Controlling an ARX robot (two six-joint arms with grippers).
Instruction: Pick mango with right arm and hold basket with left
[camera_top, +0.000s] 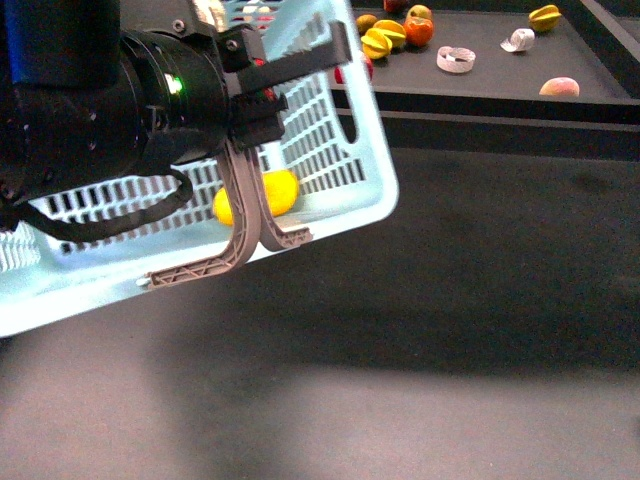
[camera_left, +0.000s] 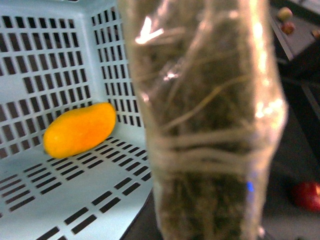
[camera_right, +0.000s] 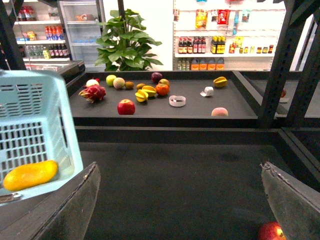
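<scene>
Item: pale aqua-blue slotted plastic basket (camera_top: 350, 170), recorded tilted and raised over the dark table (camera_top: 480, 330).

Contents: one smooth oval yellow-orange mango (camera_left: 80, 129), laid on the slotted bottom against a side wall, near a corner.

Left gripper (camera_top: 230, 258), on a thick black arm with a green light: the grey ribbed fingers (camera_top: 238, 200) were drawn narrow, pressed together along their middles with the tips flared, in front of the basket's near wall. A tape-wrapped grey-brown handle (camera_left: 200, 125) was found right at the wrist camera, and the basket was judged held by it.

Right gripper (camera_right: 180, 172): the fingers were spread wide with nothing between them, well apart from the basket.

Behind, on a black raised tray (camera_right: 245, 102): red apple (camera_right: 126, 106), yellow starfruits (camera_right: 145, 93), pink-orange peach (camera_right: 219, 111).
</scene>
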